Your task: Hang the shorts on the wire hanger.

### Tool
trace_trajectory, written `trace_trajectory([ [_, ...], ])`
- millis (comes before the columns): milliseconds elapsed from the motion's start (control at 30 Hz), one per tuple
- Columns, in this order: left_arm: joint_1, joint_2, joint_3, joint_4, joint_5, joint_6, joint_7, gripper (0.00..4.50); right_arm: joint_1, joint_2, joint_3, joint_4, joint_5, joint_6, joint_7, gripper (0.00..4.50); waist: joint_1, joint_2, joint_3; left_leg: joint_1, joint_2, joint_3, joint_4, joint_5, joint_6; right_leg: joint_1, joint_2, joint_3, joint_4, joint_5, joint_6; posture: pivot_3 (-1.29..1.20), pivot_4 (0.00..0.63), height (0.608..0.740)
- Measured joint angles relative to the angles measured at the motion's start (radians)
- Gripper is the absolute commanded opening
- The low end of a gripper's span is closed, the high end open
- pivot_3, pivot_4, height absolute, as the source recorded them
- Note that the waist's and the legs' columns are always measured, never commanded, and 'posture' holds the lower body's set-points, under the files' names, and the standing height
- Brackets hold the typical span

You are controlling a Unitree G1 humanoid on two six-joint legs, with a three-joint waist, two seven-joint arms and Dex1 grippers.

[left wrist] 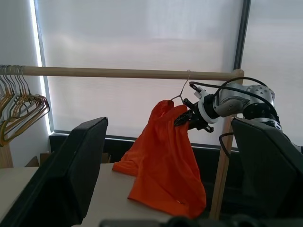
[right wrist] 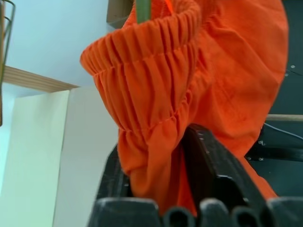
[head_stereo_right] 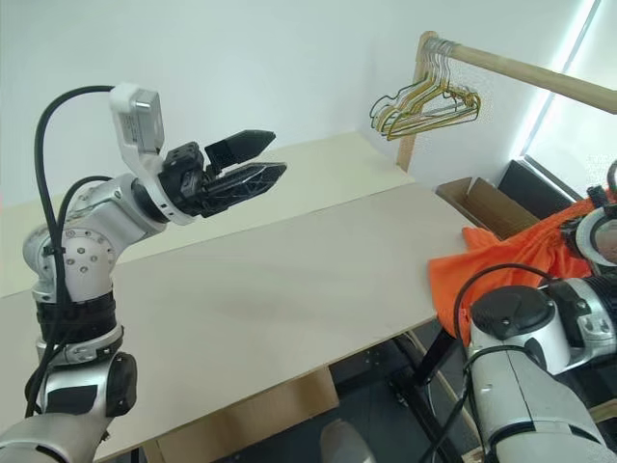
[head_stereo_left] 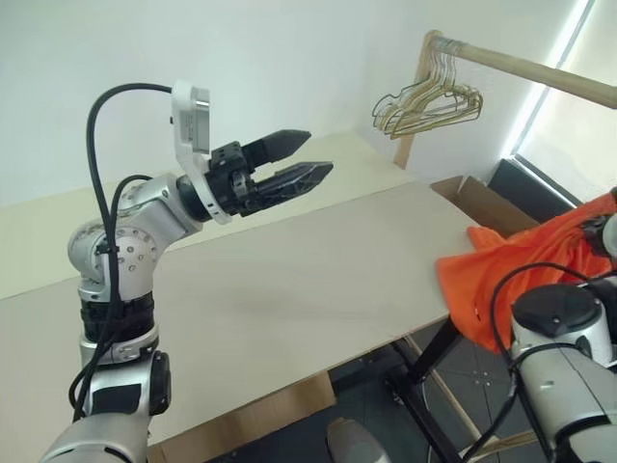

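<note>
The orange shorts (left wrist: pixel 165 156) hang from the wire hanger (left wrist: pixel 184 85), whose hook sits over a wooden rod (left wrist: pixel 118 73). Their lower part drapes onto the table's right corner (head_stereo_left: pixel 482 280). My right gripper (left wrist: pixel 182 119) is at the top of the shorts, just under the hook. Its fingers (right wrist: pixel 208 161) stand apart, with the gathered waistband fabric (right wrist: pixel 151 94) bunched between them. A thin green wire (right wrist: pixel 142 9) passes through the waistband. My left gripper (head_stereo_left: pixel 318 152) is held up over the table, open and empty, pointing toward the shorts.
A pale wooden table (head_stereo_left: pixel 289 289) spans the middle. A bunch of gold and green wire hangers (head_stereo_left: pixel 429 101) hangs at the rod's far end near its post (head_stereo_left: pixel 416 96). An open cardboard box (head_stereo_left: pixel 482 198) lies beyond the table's right edge, below a window blind.
</note>
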Motion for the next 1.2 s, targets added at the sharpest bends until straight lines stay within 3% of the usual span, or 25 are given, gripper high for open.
trace_trajectory([
  [133,0.0,0.009,-0.001,0.0,0.0,0.0,-0.003,4.5,0.027,0.013,0.079,-0.077,-0.054,0.0,0.017,3.77,0.003,0.0,0.0,0.0,0.0,0.0,0.0,0.0,0.0,0.0,0.0,0.0,0.0,0.0,0.0,-0.42,0.0,0.74],
  [200,0.0,0.012,-0.001,0.0,0.0,0.0,-0.004,4.5,0.067,0.009,0.176,-0.138,-0.095,-0.001,0.043,4.43,0.006,0.0,0.0,0.0,0.0,0.0,0.0,0.0,0.0,0.0,0.0,0.0,-0.001,0.0,0.0,-0.42,0.0,0.74],
  [400,0.001,0.018,-0.003,0.0,0.001,-0.001,-0.006,4.5,0.237,-0.049,0.538,-0.27,-0.257,-0.156,0.105,4.43,0.009,0.0,0.0,0.0,0.0,0.0,0.0,0.0,0.0,0.0,0.0,0.0,-0.001,0.0,0.001,-0.41,0.0,0.74],
  [567,0.002,0.029,-0.002,-0.001,0.0,-0.001,-0.005,4.5,0.434,-0.146,0.942,-0.363,-0.514,-0.455,0.101,4.43,0.008,0.0,0.0,0.002,0.0,0.0,-0.001,0.0,0.0,0.0,0.001,0.001,-0.001,-0.001,0.002,-0.39,0.0,0.74],
  [767,0.018,0.044,-0.002,-0.016,0.001,-0.001,0.002,4.5,0.488,-0.131,1.2,-0.395,-0.642,-0.739,0.205,4.43,0.01,-0.001,0.001,0.003,0.0,-0.001,-0.002,0.0,0.0,0.0,0.002,0.001,-0.001,-0.001,0.002,-0.34,0.0,0.74],
  [833,0.047,0.065,-0.002,-0.032,0.01,-0.006,0.007,4.5,0.492,-0.105,1.227,-0.399,-0.574,-0.832,0.375,4.43,0.015,-0.002,0.001,0.003,0.0,0.0,-0.002,0.0,0.0,0.0,0.002,0.002,-0.001,-0.001,0.002,-0.3,0.0,0.74],
  [1000,0.241,0.194,-0.022,-0.107,0.138,-0.097,-0.016,4.5,0.627,-0.118,1.242,-0.455,-0.195,-0.925,0.974,4.43,0.061,-0.005,0.005,0.003,0.002,-0.002,-0.002,0.0,0.0,0.001,0.004,0.0,-0.003,0.0,0.002,-0.2,0.0,0.74],
  [1200,0.433,0.344,-0.031,-0.163,0.275,-0.201,-0.088,4.5,0.663,-0.24,1.23,-0.396,-0.022,-0.953,1.385,4.43,0.179,-0.008,0.007,0.002,0.003,-0.002,-0.002,-0.001,-0.001,-0.001,0.003,0.0,-0.005,0.001,0.0,-0.1,0.0,0.74],
])
